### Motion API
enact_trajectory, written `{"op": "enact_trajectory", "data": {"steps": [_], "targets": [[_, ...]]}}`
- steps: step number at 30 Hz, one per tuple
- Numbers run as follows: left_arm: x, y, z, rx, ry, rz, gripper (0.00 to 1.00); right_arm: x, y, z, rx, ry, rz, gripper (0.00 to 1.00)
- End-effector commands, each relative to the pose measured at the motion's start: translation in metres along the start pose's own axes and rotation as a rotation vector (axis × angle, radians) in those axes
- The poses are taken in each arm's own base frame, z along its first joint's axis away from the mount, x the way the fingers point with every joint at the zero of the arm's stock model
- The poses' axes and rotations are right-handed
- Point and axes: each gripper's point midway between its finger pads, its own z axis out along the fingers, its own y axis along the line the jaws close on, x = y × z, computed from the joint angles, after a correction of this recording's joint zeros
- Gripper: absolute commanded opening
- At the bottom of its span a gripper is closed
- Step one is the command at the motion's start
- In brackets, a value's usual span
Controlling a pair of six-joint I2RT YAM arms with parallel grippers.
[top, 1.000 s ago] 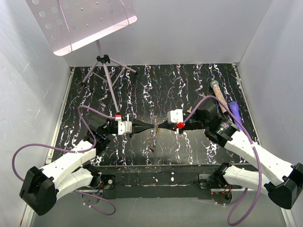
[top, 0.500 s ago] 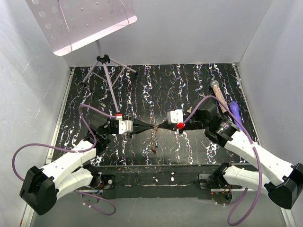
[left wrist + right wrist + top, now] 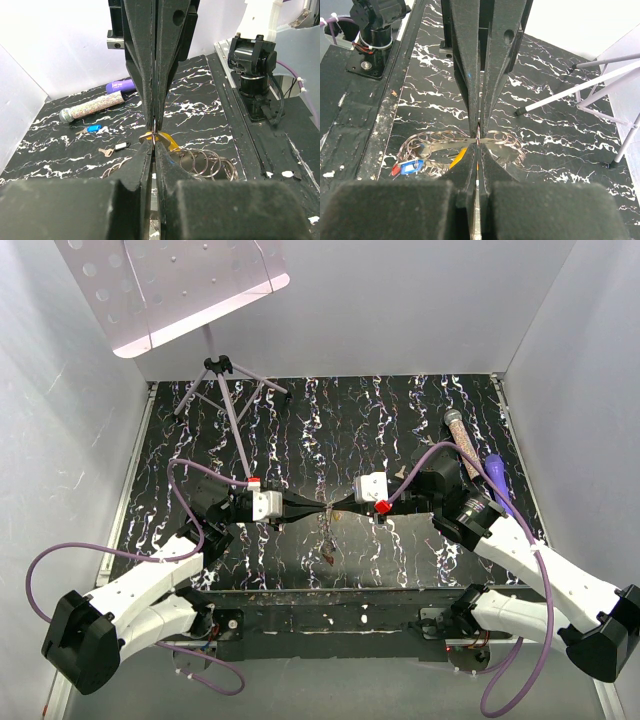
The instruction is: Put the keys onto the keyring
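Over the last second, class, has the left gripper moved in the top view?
No, the left gripper has stayed practically where it was in the view.

A black, white-veined worktop [image 3: 350, 420] carries a microphone with a glittery pinkish handle [image 3: 462, 443] at the far right, with a purple marker pen [image 3: 499, 480] just beside it, nearer. At the far left stands a tripod stand [image 3: 225, 390] holding a tilted perforated panel [image 3: 170, 285].
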Motion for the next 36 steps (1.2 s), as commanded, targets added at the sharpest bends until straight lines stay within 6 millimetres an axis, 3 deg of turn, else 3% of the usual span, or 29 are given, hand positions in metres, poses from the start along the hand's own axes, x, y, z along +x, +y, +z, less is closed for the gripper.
{"op": "enact_trajectory", "data": {"steps": [1, 36], "targets": [[-0.015, 0.009, 0.002, -0.024, -0.017, 0.021, 0.0, -0.034, -0.014, -0.002, 0.024, -0.075, -0.093, 0.01], [-0.028, 0.025, -0.001, -0.104, -0.043, -0.053, 0.0, -0.008, -0.004, 0.002, -0.015, 0.035, -0.175, 0.01]]}}
